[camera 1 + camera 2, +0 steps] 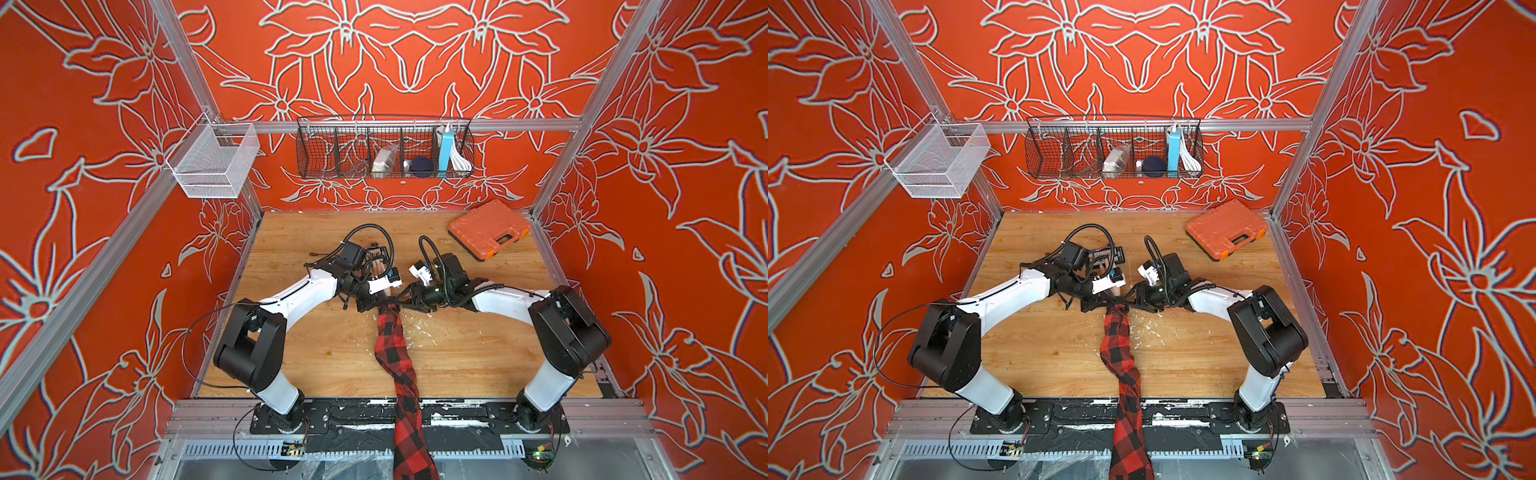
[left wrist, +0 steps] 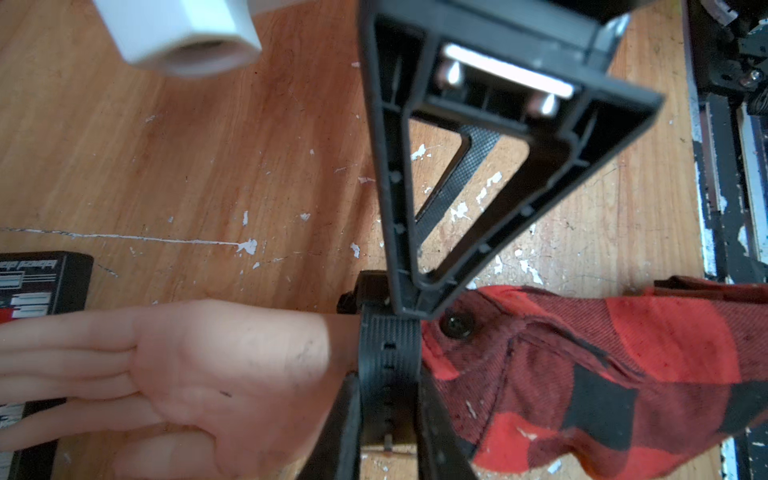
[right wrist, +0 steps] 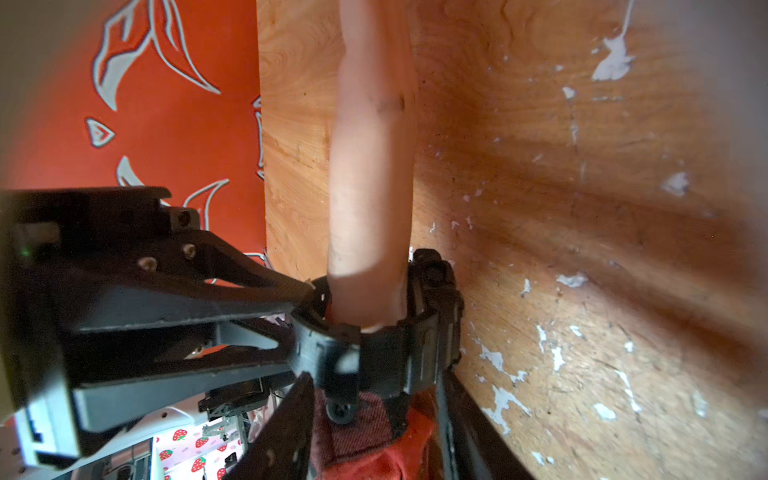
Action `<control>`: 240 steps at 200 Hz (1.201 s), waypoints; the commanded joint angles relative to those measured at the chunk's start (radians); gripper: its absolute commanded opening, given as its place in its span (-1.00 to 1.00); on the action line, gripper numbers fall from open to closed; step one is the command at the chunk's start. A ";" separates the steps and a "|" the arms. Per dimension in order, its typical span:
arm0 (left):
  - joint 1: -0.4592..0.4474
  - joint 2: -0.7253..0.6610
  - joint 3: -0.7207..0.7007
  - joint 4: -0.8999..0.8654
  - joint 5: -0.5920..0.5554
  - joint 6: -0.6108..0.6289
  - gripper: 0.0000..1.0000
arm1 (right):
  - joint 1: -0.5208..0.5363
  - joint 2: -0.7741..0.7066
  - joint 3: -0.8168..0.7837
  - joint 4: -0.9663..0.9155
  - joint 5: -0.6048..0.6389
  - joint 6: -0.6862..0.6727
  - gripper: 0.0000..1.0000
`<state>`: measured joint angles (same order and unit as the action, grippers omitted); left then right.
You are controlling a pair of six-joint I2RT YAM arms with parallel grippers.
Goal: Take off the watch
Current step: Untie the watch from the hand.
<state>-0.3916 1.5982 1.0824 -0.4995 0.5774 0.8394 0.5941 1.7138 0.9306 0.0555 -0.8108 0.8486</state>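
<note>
Both top views look steeply down from high above the front edge of the desk (image 1: 311,353) toward the back wall (image 1: 386,62), nearly alike, while the wrist cameras sit close, sighting along the left fingers (image 2: 336,428) and the right fingers (image 3: 286,428) from opposite sides, sharing the watch (image 2: 388,353) mid-desk.

Black watch (image 2: 388,357) — red-and-black checked sleeve (image 2: 602,374), orange case (image 1: 490,228)

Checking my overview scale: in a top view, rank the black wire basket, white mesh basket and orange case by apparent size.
Largest: black wire basket.
Then white mesh basket and orange case, which look nearly alike; the mesh basket hangs nearer the camera, so unranked.
</note>
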 commanded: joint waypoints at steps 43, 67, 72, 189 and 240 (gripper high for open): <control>0.007 -0.039 0.028 0.016 0.087 0.003 -0.90 | 0.007 0.009 0.036 -0.100 0.067 -0.064 -0.01; 0.005 -0.050 0.022 0.024 0.095 -0.003 -0.91 | 0.007 0.017 0.048 -0.147 0.107 -0.084 -0.03; 0.005 -0.051 0.021 0.024 0.097 -0.003 -0.91 | 0.007 0.021 0.050 -0.155 0.113 -0.089 -0.03; 0.005 -0.078 -0.015 0.125 0.147 -0.112 -0.94 | 0.010 -0.014 0.015 -0.147 0.156 -0.108 -0.06; -0.001 -0.125 -0.146 0.437 0.120 -0.333 -0.95 | 0.009 -0.099 -0.022 -0.124 0.191 -0.146 -0.09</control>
<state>-0.3920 1.5341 0.9771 -0.2882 0.6575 0.6334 0.5968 1.6676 0.9325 -0.0937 -0.6590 0.7414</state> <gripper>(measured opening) 0.113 0.458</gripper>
